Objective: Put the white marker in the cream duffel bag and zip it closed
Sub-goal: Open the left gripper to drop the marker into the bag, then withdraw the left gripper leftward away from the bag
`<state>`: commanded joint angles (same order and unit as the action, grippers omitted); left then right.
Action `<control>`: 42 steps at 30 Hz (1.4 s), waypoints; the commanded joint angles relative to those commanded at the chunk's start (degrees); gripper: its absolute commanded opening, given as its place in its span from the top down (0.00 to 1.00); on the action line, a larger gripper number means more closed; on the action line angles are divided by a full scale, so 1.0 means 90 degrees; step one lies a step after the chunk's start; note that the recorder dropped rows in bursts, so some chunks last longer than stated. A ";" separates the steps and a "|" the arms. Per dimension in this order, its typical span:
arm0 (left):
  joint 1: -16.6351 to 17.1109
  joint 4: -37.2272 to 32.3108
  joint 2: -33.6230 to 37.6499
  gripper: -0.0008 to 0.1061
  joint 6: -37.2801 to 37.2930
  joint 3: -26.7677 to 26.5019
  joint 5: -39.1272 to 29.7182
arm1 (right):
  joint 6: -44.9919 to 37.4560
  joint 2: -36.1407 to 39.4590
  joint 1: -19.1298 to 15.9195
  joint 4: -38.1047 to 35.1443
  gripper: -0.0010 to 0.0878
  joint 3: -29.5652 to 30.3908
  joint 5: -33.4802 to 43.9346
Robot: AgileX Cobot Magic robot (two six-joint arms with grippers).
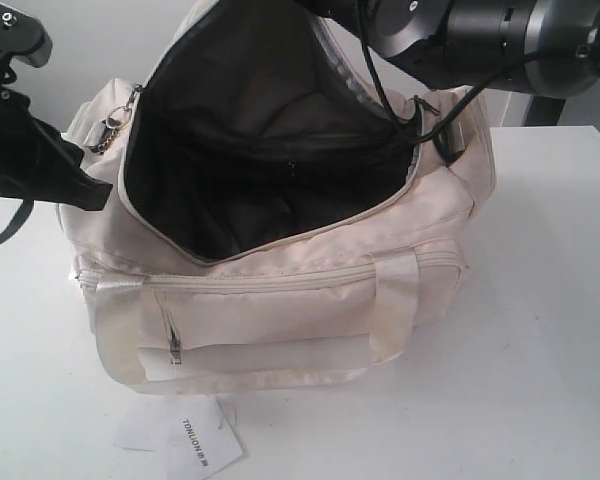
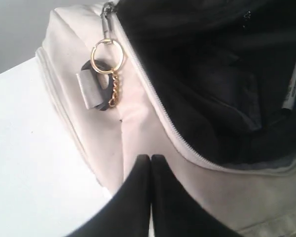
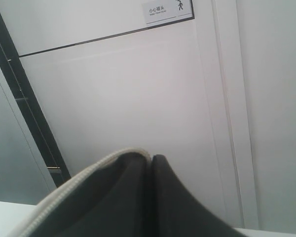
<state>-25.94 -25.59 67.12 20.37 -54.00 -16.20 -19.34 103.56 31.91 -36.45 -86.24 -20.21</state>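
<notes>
The cream duffel bag stands on the table with its top wide open, showing the black lining. The white marker lies inside against the lining, seen only in the left wrist view. My left gripper is shut with nothing visible between its fingertips, and sits just off the bag's left end. My right gripper is shut on the zip edge of the top flap and holds it raised. In the exterior view the right jaws are out of view.
A gold key ring on a chain and a black strap ring hang at the bag's left end. A white paper tag lies on the white table in front. The right arm spans the top.
</notes>
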 joint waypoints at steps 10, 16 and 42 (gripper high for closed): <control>0.0919 0.0756 0.0072 0.99 -0.0360 -0.0248 -0.0709 | 0.0000 0.0000 0.0000 0.0000 0.99 0.0000 0.0000; 0.1203 0.1911 0.0350 0.99 -0.1898 -0.0685 -0.1965 | 0.0000 0.0000 0.0000 0.0000 0.99 0.0000 0.0000; 0.2674 0.4982 0.1437 0.51 -0.2433 -0.1570 -0.1221 | 0.0000 0.0000 0.0000 0.0000 0.99 0.0000 0.0000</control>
<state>-1.88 19.24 80.06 -1.52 -68.13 -27.19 -19.34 103.56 31.91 -36.45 -86.24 -20.21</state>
